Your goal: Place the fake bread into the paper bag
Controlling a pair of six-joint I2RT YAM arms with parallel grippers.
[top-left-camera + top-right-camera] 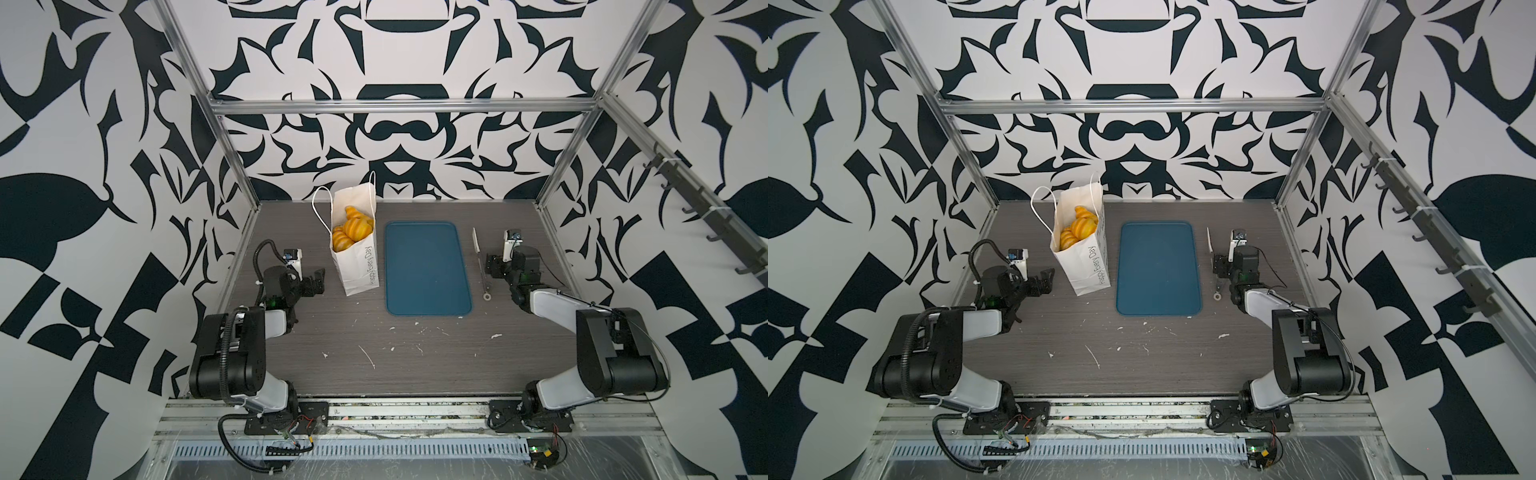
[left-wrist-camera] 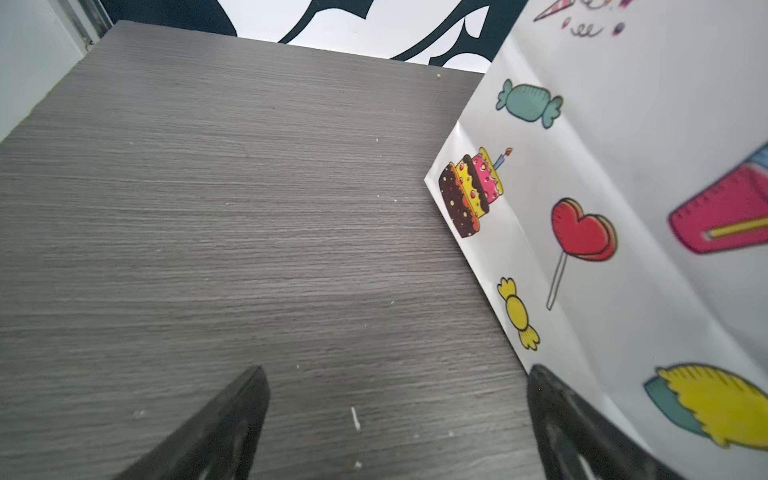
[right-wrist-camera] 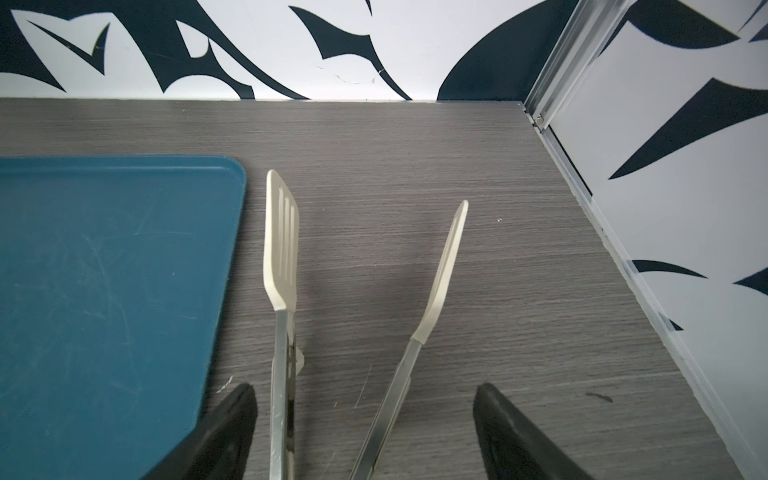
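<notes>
In both top views the tall white paper bag with thin cord handles stands on the grey wooden table, near the far edge and toward the left side. The shiny orange fake bread sits piled inside it and shows through the open top. The flat blue tray lies in the middle of the table with no bread on it, so the job looks done. The left pincer waits low, just beside the bag. The right pincer is near the right edge, over the metal tongs with cream tips.

In the left wrist view the left pincer is spread wide and holds nothing. One of its fingers is right at the bag's side with the party drawings. I cannot tell if it touches.

In the right wrist view the right pincer is also spread wide and holds nothing. The tongs lie on the table between its fingers, just beside the tray, and do not touch them.

What could go wrong? The left pincer is very close to the bag. A sideways bump could push or tip the tall bag, and the bread could roll out. The loose cord handle could snag too. If the right pincer squeezes or swings, it may drag the tongs into the tray.
</notes>
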